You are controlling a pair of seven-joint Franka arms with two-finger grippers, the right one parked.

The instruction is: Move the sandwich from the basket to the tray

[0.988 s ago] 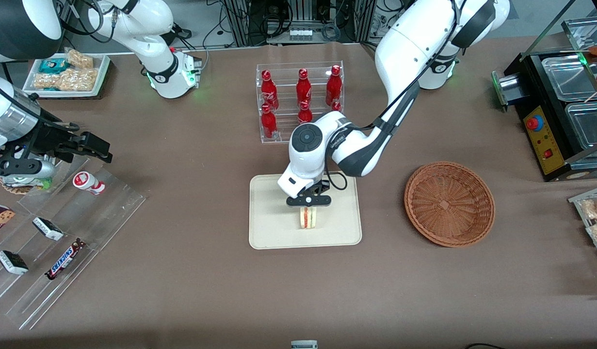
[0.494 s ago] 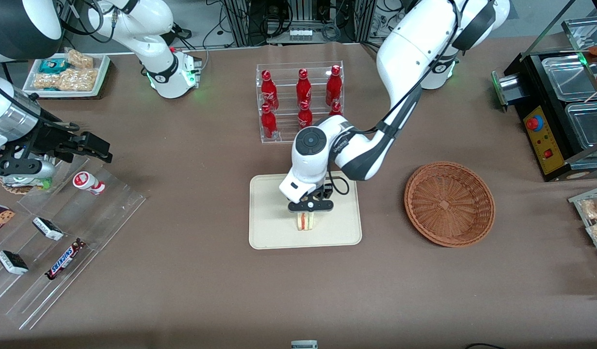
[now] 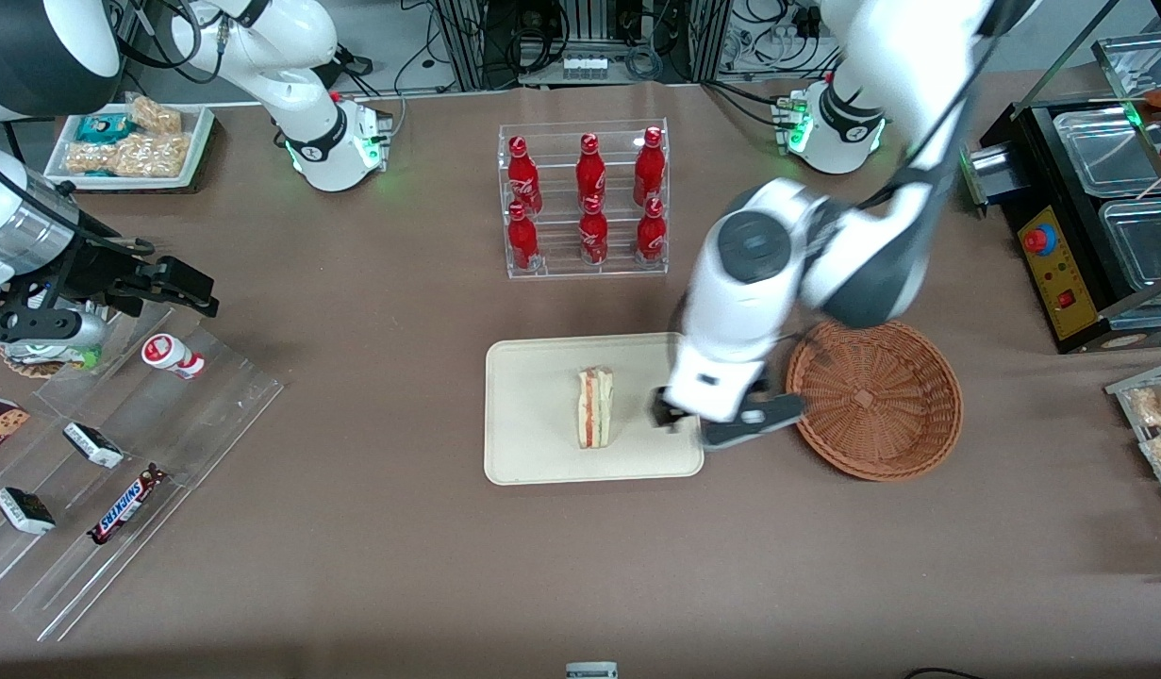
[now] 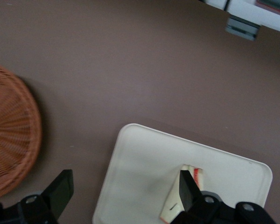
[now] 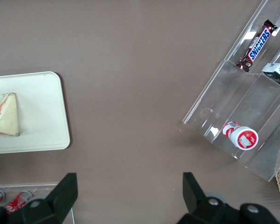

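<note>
I see the sandwich (image 3: 594,407) lying on the tray (image 3: 523,453), basket (image 3: 874,396) empty, my gripper (image 3: 726,422) spread wide, holding nothing: job looks finished.

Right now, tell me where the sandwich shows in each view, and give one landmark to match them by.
Front view: the sandwich lies on the tray, between the parked arm's end and the gripper, whose jaws are open.
Left wrist view: sandwich on the tray, partly hidden by a finger.
Right wrist view: sandwich on the tray.
Shared landmark: the tray.
</note>
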